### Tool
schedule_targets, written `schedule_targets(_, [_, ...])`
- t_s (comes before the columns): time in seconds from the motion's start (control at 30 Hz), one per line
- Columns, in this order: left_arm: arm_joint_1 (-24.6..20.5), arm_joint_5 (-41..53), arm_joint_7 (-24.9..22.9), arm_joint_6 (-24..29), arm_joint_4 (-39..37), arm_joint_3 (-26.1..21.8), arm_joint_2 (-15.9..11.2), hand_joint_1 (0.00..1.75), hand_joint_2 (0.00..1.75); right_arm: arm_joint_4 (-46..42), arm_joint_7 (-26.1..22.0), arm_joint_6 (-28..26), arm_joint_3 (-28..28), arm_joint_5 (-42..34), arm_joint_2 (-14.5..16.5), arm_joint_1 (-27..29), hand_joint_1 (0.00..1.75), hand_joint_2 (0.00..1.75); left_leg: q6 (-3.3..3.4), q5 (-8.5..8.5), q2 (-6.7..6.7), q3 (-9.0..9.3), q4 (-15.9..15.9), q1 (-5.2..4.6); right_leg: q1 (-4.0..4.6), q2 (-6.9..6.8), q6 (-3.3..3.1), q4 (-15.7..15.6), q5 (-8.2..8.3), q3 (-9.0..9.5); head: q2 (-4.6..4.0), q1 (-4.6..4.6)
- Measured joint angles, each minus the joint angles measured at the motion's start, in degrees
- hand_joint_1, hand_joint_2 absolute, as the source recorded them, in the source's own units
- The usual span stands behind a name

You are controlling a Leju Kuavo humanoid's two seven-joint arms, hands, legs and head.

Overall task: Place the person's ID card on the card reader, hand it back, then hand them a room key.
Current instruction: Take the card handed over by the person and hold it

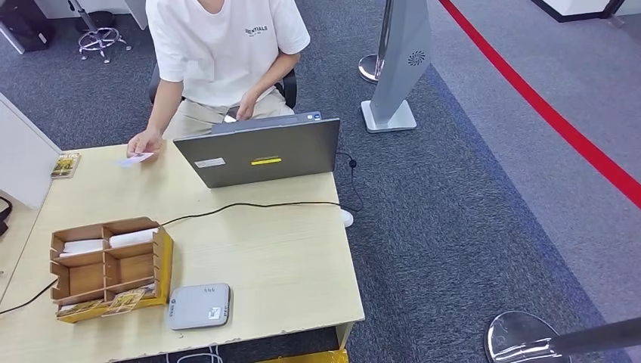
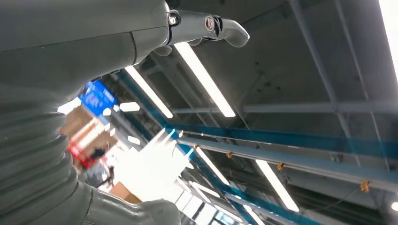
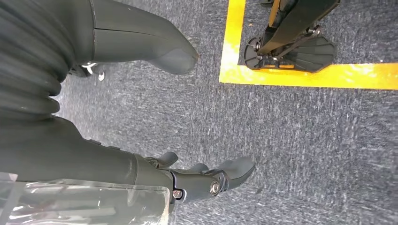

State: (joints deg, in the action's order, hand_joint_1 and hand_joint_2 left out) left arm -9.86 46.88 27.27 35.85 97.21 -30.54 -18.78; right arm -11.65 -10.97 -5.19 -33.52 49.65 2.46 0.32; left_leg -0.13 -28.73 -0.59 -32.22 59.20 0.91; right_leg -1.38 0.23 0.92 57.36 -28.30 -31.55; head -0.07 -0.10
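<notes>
**ID card held at the far edge of the surface, both hands empty**

The card reader (image 1: 199,306), a flat grey box, is taken as the landmark; it is set at the near edge of the light wooden surface (image 1: 272,257). Just beside the reader, on its left, a brown cardboard organiser (image 1: 109,266) is placed, with white cards (image 1: 109,242) laid in its far compartments and printed cards in its near slots. A black cable (image 1: 249,206) is run across the surface beyond the reader. Farther from the reader, an open grey laptop (image 1: 261,155) is stood with its lid turned toward the robot. Well beyond the reader, to the far left, the ID card (image 1: 134,159) is held at the surface by the person's hand (image 1: 145,141); the person (image 1: 223,45) is seated behind the laptop.

The left hand (image 2: 206,26) is seen against ceiling lights, fingers apart, nothing held. The right hand (image 3: 202,180) is hung over grey carpet (image 3: 305,140), fingers spread loosely, nothing held.
</notes>
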Motion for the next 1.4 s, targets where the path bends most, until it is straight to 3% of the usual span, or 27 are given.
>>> schedule_targets(0.13, [-4.99, 13.84, -8.56, -2.28, -6.92, 6.02, -4.27, 0.0, 1.75, 0.07, -0.16, 0.46, 0.03, 0.03, -0.46, -0.31, 0.0, 1.75, -0.02, 0.02, 0.02, 0.02, 0.0, 0.0, 0.0, 0.02, -0.02, 0.01, 0.03, 0.01, 0.0, 0.01])
schedule_targets(0.4, [-17.45, 29.82, -22.23, -20.92, -21.56, 22.67, -12.64, 0.0, 1.75, 0.07, 0.38, 0.97, 0.03, 0.01, -1.5, -0.34, 0.0, 1.75, -0.04, 0.09, 0.17, -0.01, 0.01, 0.04, 0.04, 0.19, -0.01, 0.02, 0.12, -0.02, 0.0, 0.02])
schedule_targets(0.6, [-20.89, 32.08, -26.97, -28.89, -23.44, 31.33, -15.01, 0.0, 1.75, 0.07, 0.56, 1.4, 0.01, -0.05, -1.55, -0.33, 0.0, 1.75, -0.04, 0.04, 0.24, -0.04, 0.01, 0.04, 0.04, 0.27, -0.02, 0.01, 0.11, -0.07, 0.0, 0.03])
schedule_targets(0.87, [-21.26, 31.07, -27.41, -29.2, -23.44, 34.02, -16.0, 0.0, 1.75, 0.06, 0.8, 1.52, -0.01, 0.06, -1.55, -0.22, 0.0, 1.75, -0.03, 0.04, 0.31, -0.07, 0.01, 0.04, 0.04, 0.3, -0.01, 0.01, 0.11, -0.12, 0.0, -0.02])
schedule_targets(0.9, [-21.23, 30.77, -27.41, -29.05, -23.44, 34.22, -16.02, 0.08, 1.75, 0.06, 0.9, 1.51, -0.02, 0.08, -1.55, -0.19, 0.0, 1.75, -0.03, 0.04, 0.31, -0.07, 0.01, 0.04, 0.04, 0.3, -0.01, 0.01, 0.11, -0.12, 0.0, -0.02])
schedule_targets(1.03, [-20.78, 29.74, -27.45, -27.89, -23.44, 34.56, -16.03, 1.69, 1.75, 0.05, 1.16, 1.48, -0.03, 0.17, -1.57, -0.1, 0.0, 1.75, -0.03, 0.04, 0.3, -0.08, 0.01, 0.04, 0.04, 0.3, -0.01, 0.02, 0.11, -0.11, 0.0, -0.01])
schedule_targets(1.4, [-19.13, 27.91, -27.36, -26.51, -23.44, 34.58, -16.4, 1.75, 1.75, 0.04, 1.14, 1.12, -0.03, 1.06, -1.57, 0.1, 0.0, 1.75, -0.03, 0.04, 0.3, -0.09, 0.01, 0.04, 0.04, 0.29, -0.01, 0.01, 0.11, -0.12, 0.0, -0.01])
